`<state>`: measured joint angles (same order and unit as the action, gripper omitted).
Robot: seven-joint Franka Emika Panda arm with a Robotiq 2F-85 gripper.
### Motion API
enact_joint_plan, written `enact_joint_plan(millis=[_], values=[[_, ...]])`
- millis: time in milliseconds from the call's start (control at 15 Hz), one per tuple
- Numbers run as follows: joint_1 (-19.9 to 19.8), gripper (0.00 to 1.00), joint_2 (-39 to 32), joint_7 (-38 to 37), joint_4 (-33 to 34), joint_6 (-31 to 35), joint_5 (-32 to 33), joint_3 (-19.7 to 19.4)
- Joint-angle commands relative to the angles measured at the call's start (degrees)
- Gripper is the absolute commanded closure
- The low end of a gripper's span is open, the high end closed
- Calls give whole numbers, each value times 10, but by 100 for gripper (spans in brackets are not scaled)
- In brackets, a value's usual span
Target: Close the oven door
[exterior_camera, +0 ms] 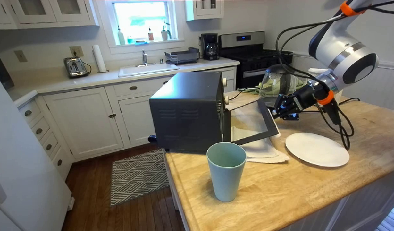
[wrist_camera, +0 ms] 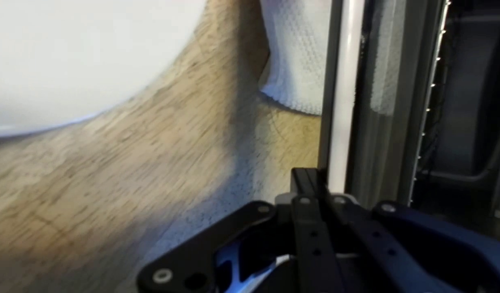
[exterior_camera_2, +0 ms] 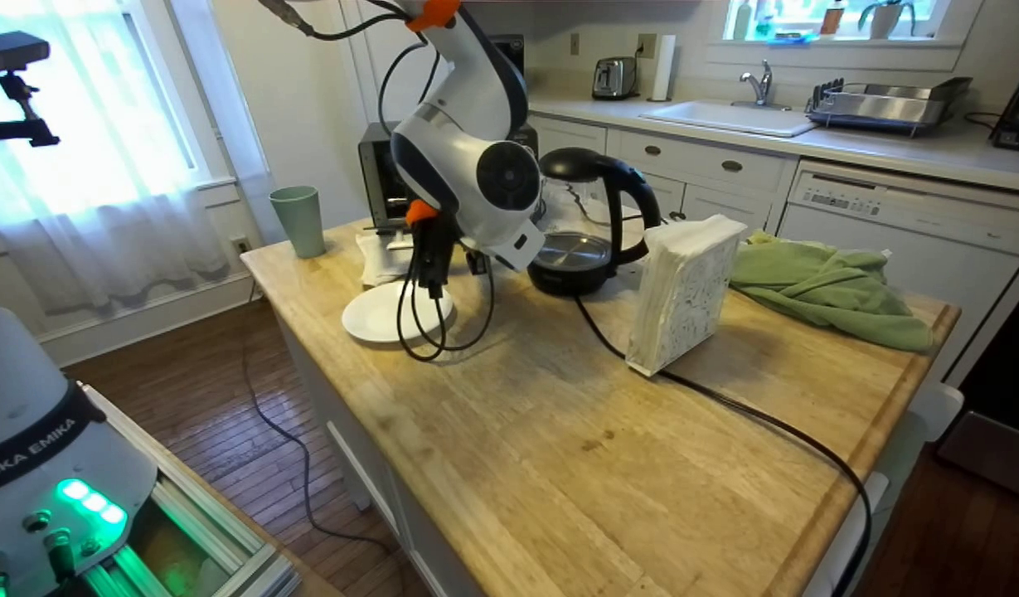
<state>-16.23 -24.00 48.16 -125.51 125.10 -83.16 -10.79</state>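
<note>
1. Oven door [exterior_camera: 267, 116] is standing open from oven [exterior_camera: 188, 112] front, over wooden tabletop [exterior_camera: 293, 183].
2. Gripper [wrist_camera: 313, 176] is sitting closed, tips just beside white handle [wrist_camera: 346, 93]; can't tell contact.
3. White plate [exterior_camera: 317, 149] is lying near.

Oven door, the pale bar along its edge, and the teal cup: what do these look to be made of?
Oven door: dark, low-sheen frame, probably metal, around a clear pane, likely glass; the cloth shows through it.
Pale bar: smooth and glossy, with a bright streak; plastic or painted metal, can't tell.
Teal cup: opaque, matte-looking, no sharp highlights; probably plastic, though ceramic is possible.
</note>
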Motion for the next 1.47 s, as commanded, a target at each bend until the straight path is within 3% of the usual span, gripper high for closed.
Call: enact_joint_plan(millis=[0,933,1067,1267,1333,1400], values=[[-5,100,26,-1,3,-51,-27,-2],[48,100,38,26,60,-98,-118,22],[60,100,43,15,61,-84,-104,20],[79,100,80,7,47,-13,-31,2],[78,74,99,-7,38,9,3,-6],[76,72,117,-1,29,29,27,-10]])
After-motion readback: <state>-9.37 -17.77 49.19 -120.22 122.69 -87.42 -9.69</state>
